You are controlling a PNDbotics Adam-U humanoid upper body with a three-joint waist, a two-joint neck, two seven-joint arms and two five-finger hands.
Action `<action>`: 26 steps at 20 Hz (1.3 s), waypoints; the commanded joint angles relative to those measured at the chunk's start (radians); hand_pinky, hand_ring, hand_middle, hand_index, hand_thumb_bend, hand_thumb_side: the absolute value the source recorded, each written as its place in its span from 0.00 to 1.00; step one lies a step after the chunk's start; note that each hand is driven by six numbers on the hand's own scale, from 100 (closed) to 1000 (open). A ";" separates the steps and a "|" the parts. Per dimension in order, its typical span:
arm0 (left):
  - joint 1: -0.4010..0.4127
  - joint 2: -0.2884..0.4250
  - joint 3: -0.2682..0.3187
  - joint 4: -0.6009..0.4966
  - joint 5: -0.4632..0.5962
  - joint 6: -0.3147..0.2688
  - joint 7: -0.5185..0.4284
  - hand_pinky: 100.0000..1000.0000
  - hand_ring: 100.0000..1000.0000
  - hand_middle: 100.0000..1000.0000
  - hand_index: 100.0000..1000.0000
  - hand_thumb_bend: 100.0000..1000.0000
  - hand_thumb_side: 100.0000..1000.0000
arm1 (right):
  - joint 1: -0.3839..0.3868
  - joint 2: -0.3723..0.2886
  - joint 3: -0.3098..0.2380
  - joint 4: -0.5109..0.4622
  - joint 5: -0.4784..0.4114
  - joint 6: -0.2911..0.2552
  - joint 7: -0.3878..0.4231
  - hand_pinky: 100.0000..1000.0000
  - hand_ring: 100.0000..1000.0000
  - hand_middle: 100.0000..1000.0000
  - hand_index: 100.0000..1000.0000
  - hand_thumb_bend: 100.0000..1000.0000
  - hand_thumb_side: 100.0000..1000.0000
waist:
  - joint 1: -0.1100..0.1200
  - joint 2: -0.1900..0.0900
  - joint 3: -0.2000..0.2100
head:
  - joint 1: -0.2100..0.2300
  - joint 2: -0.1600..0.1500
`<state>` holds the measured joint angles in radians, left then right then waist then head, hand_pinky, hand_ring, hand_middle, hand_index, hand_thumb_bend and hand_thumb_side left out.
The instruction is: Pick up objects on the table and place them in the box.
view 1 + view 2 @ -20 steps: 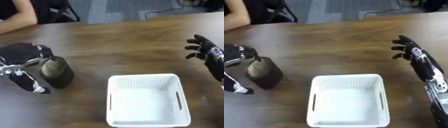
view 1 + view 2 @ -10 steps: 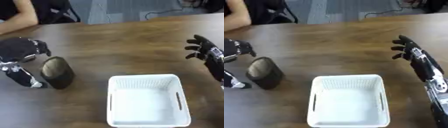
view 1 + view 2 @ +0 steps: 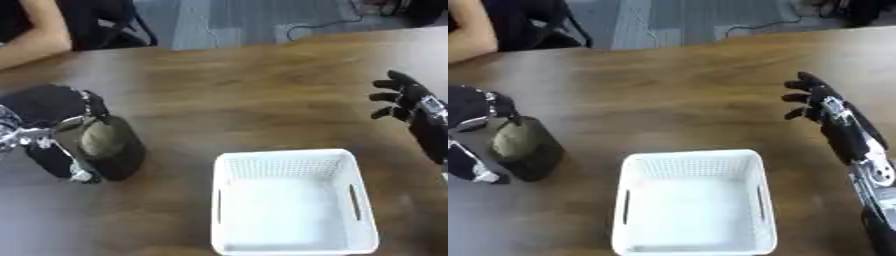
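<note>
A dark cylindrical container [image 3: 112,149] with a grey-olive top stands on the wooden table [image 3: 245,100] at the left. My left hand [image 3: 48,107] wraps it from the left: fingers [image 3: 94,106] curl over its top rim and the thumb [image 3: 63,159] lies against its side. The white plastic box [image 3: 293,202], a perforated basket with handle slots, sits empty near the front, right of the container. My right hand [image 3: 815,100] hovers open at the right edge, fingers spread, well apart from the box and the container.
A person's bare arm [image 3: 39,42] rests on the table's far left edge, beside a black chair [image 3: 122,22]. Cables lie on the floor beyond the table. Bare wood lies between the container, the box and my right hand.
Half a second ago my left hand had drawn up and left, off the container; now its fingers are back round the top. The container, box and right hand have not moved.
</note>
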<state>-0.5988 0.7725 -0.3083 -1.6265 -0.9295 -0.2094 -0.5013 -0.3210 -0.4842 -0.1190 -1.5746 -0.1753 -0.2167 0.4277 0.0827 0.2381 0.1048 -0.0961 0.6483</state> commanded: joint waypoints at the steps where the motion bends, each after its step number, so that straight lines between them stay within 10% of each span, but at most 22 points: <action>1: -0.022 0.005 -0.005 0.003 0.023 -0.008 0.002 0.00 0.00 0.59 0.71 0.62 0.39 | -0.016 -0.016 -0.005 -0.016 -0.001 -0.002 0.002 0.62 0.81 0.85 1.00 0.00 1.00 | -0.004 -0.013 -0.002 | 0.004 -0.012; 26: 0.083 0.097 0.021 -0.063 0.135 0.054 0.051 0.00 0.00 0.51 0.63 0.59 0.34 | -0.012 -0.018 -0.009 -0.019 0.000 0.001 -0.001 0.62 0.81 0.85 1.00 0.00 1.00 | -0.002 -0.009 0.012 | 0.004 -0.003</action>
<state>-0.5081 0.8339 -0.3083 -1.6736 -0.7980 -0.1623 -0.4547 -0.3266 -0.4842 -0.1194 -1.5745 -0.1753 -0.2161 0.4269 0.0844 0.2438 0.1173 -0.0960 0.6504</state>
